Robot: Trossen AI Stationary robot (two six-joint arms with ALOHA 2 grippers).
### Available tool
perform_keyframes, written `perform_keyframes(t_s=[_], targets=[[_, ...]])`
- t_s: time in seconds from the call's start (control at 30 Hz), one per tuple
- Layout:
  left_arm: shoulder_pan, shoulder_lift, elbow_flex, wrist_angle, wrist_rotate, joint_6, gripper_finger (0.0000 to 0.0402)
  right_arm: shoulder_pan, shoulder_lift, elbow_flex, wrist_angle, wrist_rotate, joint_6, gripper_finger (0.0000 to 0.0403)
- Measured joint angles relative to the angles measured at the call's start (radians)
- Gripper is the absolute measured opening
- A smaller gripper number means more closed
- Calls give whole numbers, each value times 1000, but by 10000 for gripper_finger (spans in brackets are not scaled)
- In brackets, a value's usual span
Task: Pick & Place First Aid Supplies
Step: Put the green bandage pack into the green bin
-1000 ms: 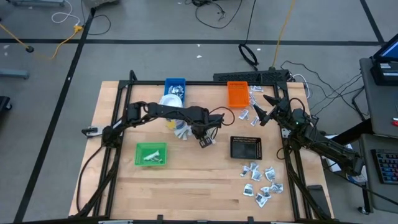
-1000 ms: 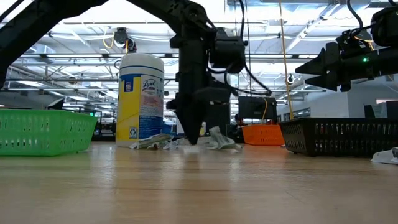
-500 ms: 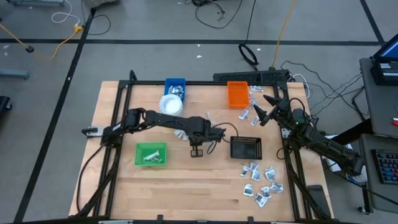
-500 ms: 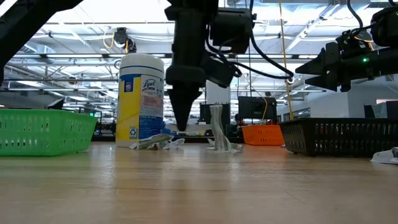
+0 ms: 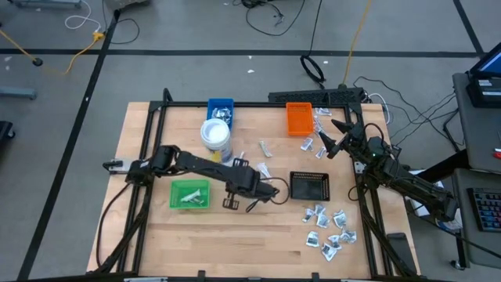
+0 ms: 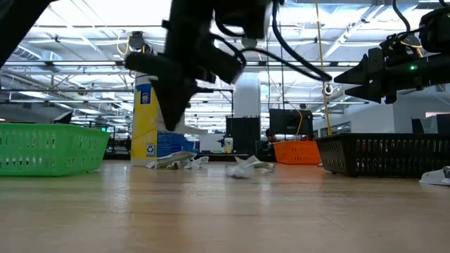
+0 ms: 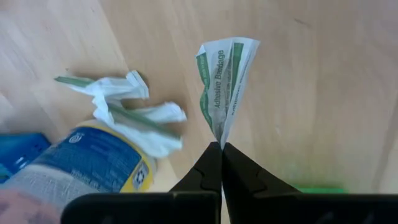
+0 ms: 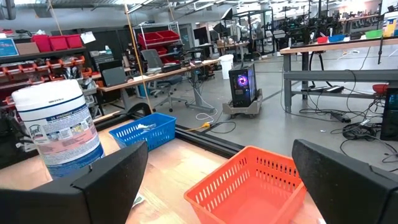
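My left gripper hangs over the table just right of the green tray, shut on a white packet with green print. The low view shows the gripper above the table, pointing down. Loose first aid supplies lie beside the white tub, by the orange tray and in a cluster at the near right. Some lie in the green tray. My right gripper waits open and level at the far right, next to the orange tray. My left gripper pinches the packet's narrow pointed end between its two fingertips. The fingers come from above, slanting down. The packet fans out past the fingertips, creased lengthwise, and hangs clear of the table.
A black tray sits right of my left gripper and a blue tray at the far edge. Crumpled wrappers lie beside the tub. Bare wood shows along the near edge.
My left gripper has risen and gone toward the table's near left, toward the green tray, rolling as it went and staying shut on the packet, which it has carried clear of the table. A wrapped piece that stood upright half a second ago now lies flat.
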Motion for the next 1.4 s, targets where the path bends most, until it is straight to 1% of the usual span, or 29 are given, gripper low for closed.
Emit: perform_keyframes(t_s=[0.2,0.3,0.47,0.6,0.8,0.93,1.07,1.2,1.3,1.4], targets=[[-66,-29,0,-10,-7,-6,2,0,0,0,0,0,0,393],[-88,-65,-37,12,9,-15,1,0,0,0,-1,0,0,393],[-102,-214,-220,90,41,-48,1,0,0,0,-1,0,0,393],[-100,-321,-374,131,106,-74,1,0,0,0,0,0,0,393],[-89,-534,-622,255,202,-94,1,0,0,0,1,0,0,393],[-78,-661,-760,308,252,-112,1,0,0,0,1,0,0,393],[-66,-761,-877,359,298,-120,0,0,0,0,1,0,0,393],[-56,-830,-978,424,329,-143,0,0,0,0,1,0,0,393],[-53,-860,-1024,455,336,-147,0,0,0,0,1,0,0,393],[-53,-873,-1036,475,336,-146,0,0,0,0,1,0,0,393]])
